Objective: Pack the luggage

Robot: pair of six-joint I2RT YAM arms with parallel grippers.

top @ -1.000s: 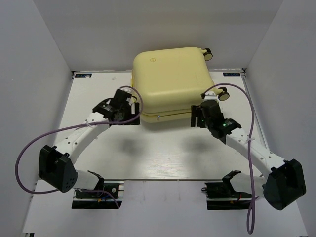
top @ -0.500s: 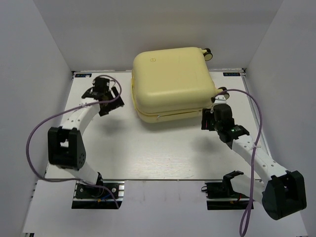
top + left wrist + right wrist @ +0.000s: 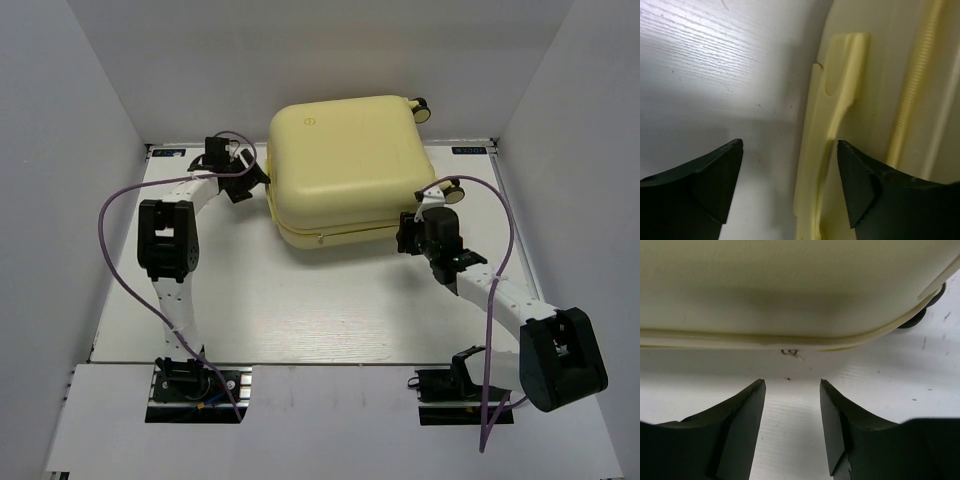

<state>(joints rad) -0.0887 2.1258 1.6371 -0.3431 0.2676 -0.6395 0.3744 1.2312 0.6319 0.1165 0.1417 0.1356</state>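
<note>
The luggage (image 3: 345, 165) is a large pale yellow hard-shell suitcase, lying closed at the back middle of the table. My left gripper (image 3: 255, 178) is open at its left side; in the left wrist view the luggage (image 3: 890, 100) side handle runs between the jaws, with neither pressing on it. My right gripper (image 3: 405, 235) is open and empty at the front right corner of the case. The right wrist view shows the luggage (image 3: 790, 285) seam and a small zipper pull (image 3: 790, 352) just ahead of the fingertips. A dark wheel (image 3: 917, 317) sits at the corner.
White walls enclose the table (image 3: 300, 310) on the left, right and back. Two wheels (image 3: 455, 190) stick out on the luggage's right side. Purple cables loop from both arms. Arm bases stand at the near edge.
My left gripper has swung from the front left corner of the luggage out and back to its left side. My right gripper has stayed near the front right corner, shifting slightly.
</note>
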